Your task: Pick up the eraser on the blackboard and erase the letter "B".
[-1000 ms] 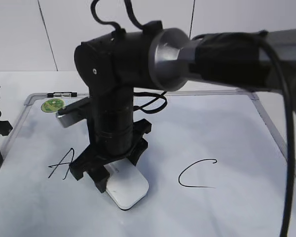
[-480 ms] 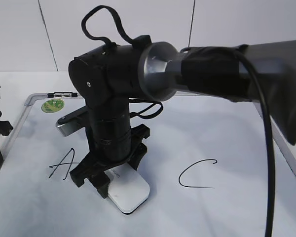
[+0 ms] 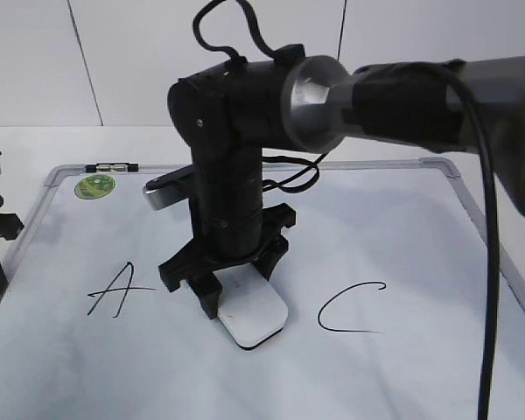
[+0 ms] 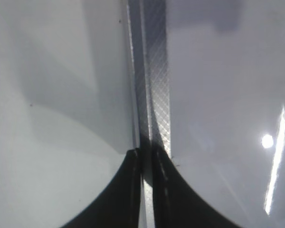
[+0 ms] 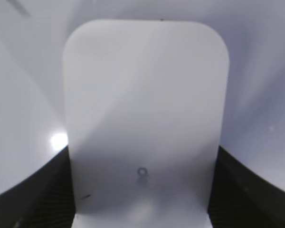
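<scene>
Two handwritten letters can be read on the whiteboard point(image 3: 402, 227): an "A" point(image 3: 115, 290) toward its left side and a "C" point(image 3: 350, 308) toward its right, both in black marker. No "B" shows between them; that stretch of board is covered by the right arm point(image 3: 394, 96) and what it holds. The board lies flat, grey-framed, with a round green sticker point(image 3: 94, 185) in its far left corner whose print is too small to read.

The arm reaches in from the right and bends straight down, its right gripper point(image 3: 226, 293) clamped on the eraser point(image 3: 254, 315) by the long sides. The eraser rests flat on the board between the "A" and the "C", white face up, its long axis running from the gripper toward the near right. In the right wrist view the eraser point(image 5: 145, 123) points away from the camera, a small grey ring-shaped logo point(image 5: 142, 171) near its held end, illegible.

At the board's left edge the left gripper point(image 4: 146, 190) shows its dark fingers point(image 4: 126, 194) nearly together over the frame point(image 4: 154, 71).
</scene>
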### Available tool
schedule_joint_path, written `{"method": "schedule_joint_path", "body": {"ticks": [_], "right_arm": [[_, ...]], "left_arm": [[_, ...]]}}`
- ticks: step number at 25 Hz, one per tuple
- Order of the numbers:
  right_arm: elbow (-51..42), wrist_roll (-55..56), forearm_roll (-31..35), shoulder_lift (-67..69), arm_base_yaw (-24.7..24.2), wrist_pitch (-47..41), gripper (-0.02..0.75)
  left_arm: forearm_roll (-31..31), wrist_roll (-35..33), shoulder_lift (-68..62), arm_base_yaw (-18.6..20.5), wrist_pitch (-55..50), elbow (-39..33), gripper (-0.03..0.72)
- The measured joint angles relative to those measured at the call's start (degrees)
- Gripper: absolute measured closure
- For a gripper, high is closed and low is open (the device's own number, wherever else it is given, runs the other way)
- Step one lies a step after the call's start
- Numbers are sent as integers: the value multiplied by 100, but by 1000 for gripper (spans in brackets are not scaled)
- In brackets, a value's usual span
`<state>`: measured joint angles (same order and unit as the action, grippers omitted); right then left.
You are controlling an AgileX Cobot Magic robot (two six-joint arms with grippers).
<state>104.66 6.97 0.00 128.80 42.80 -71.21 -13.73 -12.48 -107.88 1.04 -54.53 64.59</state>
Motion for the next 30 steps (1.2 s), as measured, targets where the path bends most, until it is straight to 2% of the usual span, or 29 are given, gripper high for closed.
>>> {"method": "schedule_joint_path", "body": {"ticks": [5, 10, 18, 23, 30], "right_arm": [[0, 62, 0, 0, -260, 0, 212], [0, 62, 0, 0, -250, 0, 212], [14, 18, -312, 0, 162, 23, 212], [14, -25, -56, 8, 404, 33, 212], [14, -92, 217, 8, 405, 33, 212]], "left_arm": [[-13, 0, 0, 0, 0, 0, 673], [-22, 0, -7, 0, 10, 0, 673], [-22, 0, -7, 0, 0, 0, 673], [-12, 0, -7, 0, -10, 0, 673], [45, 0, -7, 0, -31, 0, 673]]}}
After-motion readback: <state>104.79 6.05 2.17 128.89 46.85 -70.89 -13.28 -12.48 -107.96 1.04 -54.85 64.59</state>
